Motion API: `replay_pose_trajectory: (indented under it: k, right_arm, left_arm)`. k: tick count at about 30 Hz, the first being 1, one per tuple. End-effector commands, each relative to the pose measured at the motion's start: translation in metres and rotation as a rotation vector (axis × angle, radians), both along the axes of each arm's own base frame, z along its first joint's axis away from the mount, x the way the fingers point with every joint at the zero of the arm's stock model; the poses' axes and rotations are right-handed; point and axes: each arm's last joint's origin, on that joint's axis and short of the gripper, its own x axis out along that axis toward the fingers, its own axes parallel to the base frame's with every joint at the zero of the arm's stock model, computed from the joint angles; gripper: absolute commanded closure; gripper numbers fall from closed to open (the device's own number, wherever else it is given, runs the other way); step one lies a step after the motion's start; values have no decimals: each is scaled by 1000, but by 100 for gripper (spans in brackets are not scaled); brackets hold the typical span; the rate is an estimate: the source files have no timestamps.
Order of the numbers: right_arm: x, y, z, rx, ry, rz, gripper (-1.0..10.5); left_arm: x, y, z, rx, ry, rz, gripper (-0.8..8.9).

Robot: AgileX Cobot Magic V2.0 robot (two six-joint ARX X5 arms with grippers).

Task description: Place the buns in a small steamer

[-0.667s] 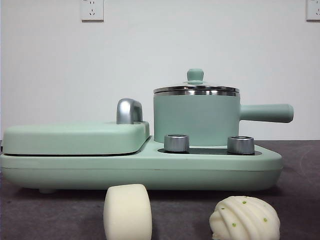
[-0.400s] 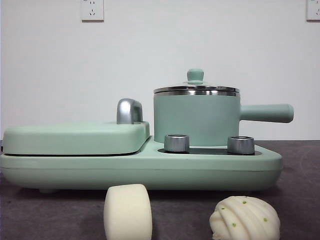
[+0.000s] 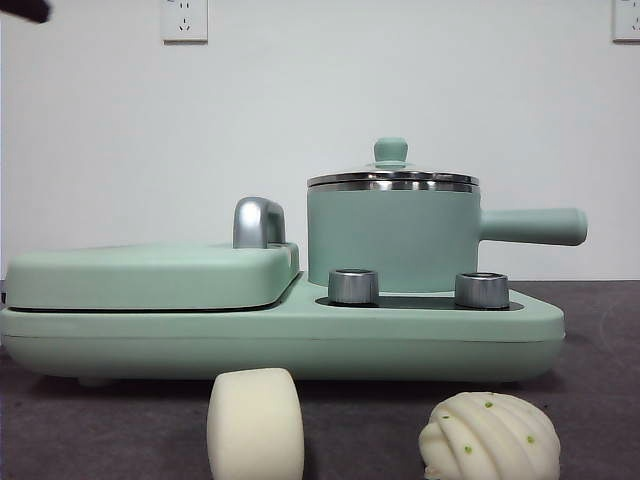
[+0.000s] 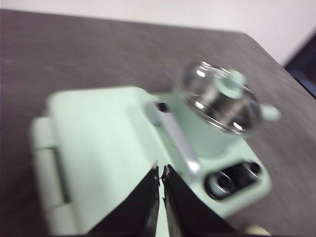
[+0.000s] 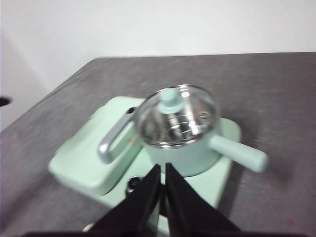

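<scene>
The plain cream cylinder bun (image 3: 255, 425) and the pleated bun with green specks (image 3: 490, 437) lie on the table in front of the cooker. The small steamer (image 3: 392, 235) stands on the cooker's right side with its glass lid and green knob (image 3: 390, 150) on. My left gripper (image 4: 161, 170) is shut and empty, high above the griddle, with the steamer (image 4: 219, 106) beyond it. My right gripper (image 5: 162, 168) is shut and empty, high above the steamer (image 5: 177, 128). A black arm tip (image 3: 25, 10) shows at the front view's top left corner.
The flat mint-green griddle section (image 3: 150, 275) with its chrome handle (image 3: 258, 222) takes up the cooker's left half. Two steel knobs (image 3: 353, 286) stand in front of the steamer. The steamer's long handle (image 3: 535, 226) points right. Dark table surface lies around the cooker.
A black arm tip has come into the front view's top left corner. The buns, the steamer and its lid have not moved.
</scene>
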Motion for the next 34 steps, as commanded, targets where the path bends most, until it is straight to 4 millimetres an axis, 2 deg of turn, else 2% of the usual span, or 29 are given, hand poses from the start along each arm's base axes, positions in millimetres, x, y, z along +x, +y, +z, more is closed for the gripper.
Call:
replay_pose_trajectory:
  k: [1,4,9,12,14,16,19,27,34]
  right_arm:
    - [3,2,13,-66,-42,100,935]
    - [6,4,18,-51,-40,159,935]
    - [7,4,16,-46,-19,174,932]
    - [7,4,16,-46,-14,174,815]
    - [7,4,16,-47,-13,173,661]
    - [7,4,16,-47,-13,172,518]
    - [7,4,16,-47,-14,172,392]
    - [7,4,16,-44,-15,174,376]
    - [7,4,16,-8,14,161,377]
  left_arm:
    - [6,-7,21,16,-21,-123,798]
    - [9,-13,32,5,-22,-205,798]
    - [9,-18,38,-5,-44,-242,792]
    - [9,-18,39,-6,-54,-241,761]
    - [9,-18,39,-5,-54,-240,678]
    - [9,-18,39,-6,-54,-241,542]
    - [9,-18,39,-6,-53,-240,389]
    - [11,-18,40,-34,-36,-226,368]
    - [28,-25,45,-55,0,-222,368]
